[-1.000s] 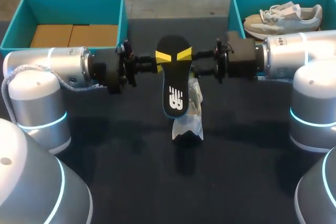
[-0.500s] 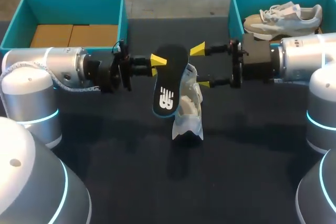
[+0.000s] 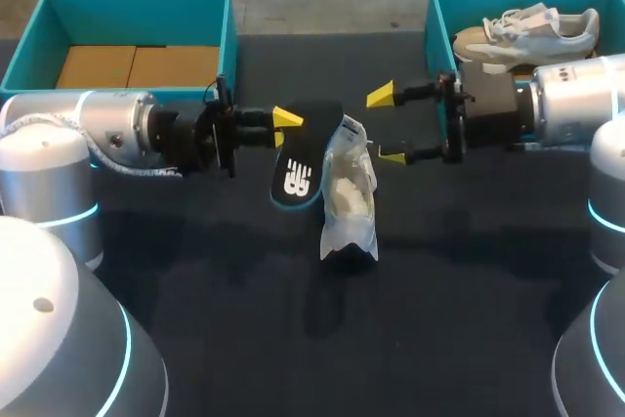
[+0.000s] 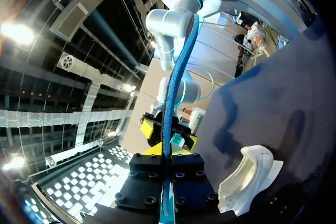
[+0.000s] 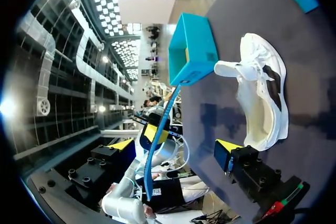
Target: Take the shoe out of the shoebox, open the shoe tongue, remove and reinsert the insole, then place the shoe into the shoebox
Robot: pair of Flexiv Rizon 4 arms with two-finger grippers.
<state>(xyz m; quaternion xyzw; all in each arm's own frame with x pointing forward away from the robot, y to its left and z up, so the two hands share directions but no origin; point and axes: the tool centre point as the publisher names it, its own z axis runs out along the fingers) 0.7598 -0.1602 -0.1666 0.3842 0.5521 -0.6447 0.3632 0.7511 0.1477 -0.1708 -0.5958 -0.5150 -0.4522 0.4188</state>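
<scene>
1. Head view: the left gripper is pinching one end of the black insole between nearly closed fingers. The insole is hanging tilted above the table, with a white logo showing on it. The right gripper is standing wide open and gripping nothing. The white shoe is lying on the table just beside it. The left shoebox is holding brown cardboard, and the right shoebox is holding a grey shoe.
2. Left wrist view: the left gripper is clamping the insole, which is showing edge-on as a thin blue strip. The white shoe is lying beside the gripper.
3. Right wrist view: the right gripper is spreading its fingers wide, and nothing is touching them. The insole is hanging ahead in the left gripper. The white shoe is lying ahead to one side, with the left shoebox beyond it.
</scene>
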